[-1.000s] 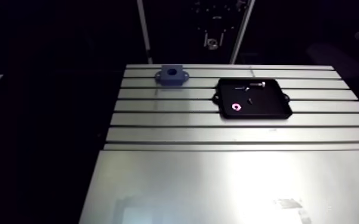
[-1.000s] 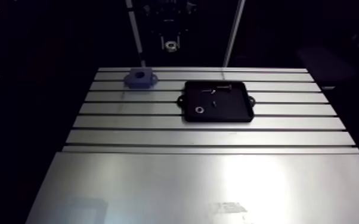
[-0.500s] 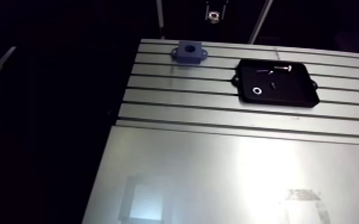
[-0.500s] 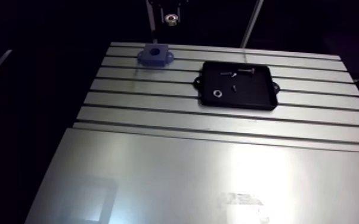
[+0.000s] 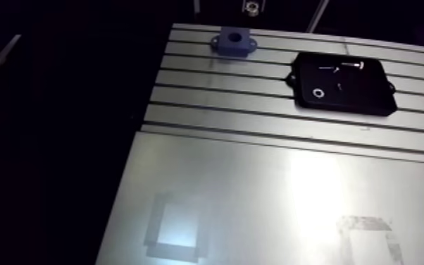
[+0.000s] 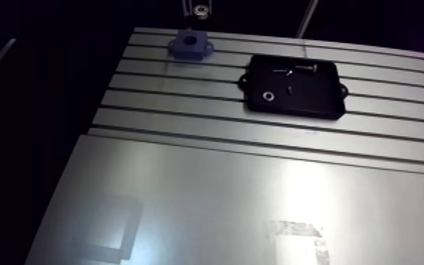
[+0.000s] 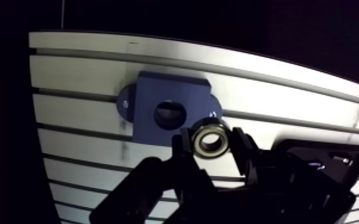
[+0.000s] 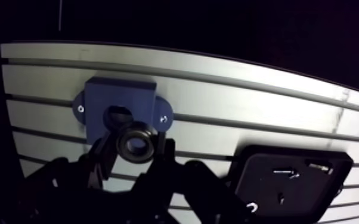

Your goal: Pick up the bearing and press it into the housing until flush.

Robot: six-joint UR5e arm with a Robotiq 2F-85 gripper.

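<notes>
The gripper [image 7: 212, 143] grips the bearing [image 7: 210, 142] between its 2 fingers, close by the blue housing [image 7: 158, 95], whose bore sits at 10 o'clock from it. A black tray [image 8: 313, 190] lies at the housing's 4 o'clock.

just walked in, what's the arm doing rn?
The gripper is shut on the bearing and holds it close to the blue housing, which sits near the far edge of the slotted table. The housing's bore looks empty, and in the wrist view the bearing sits a little off it, so it is picked up but not yet pressed in. Beside the housing, a black tray holds a small ring and a few small screws.
</notes>
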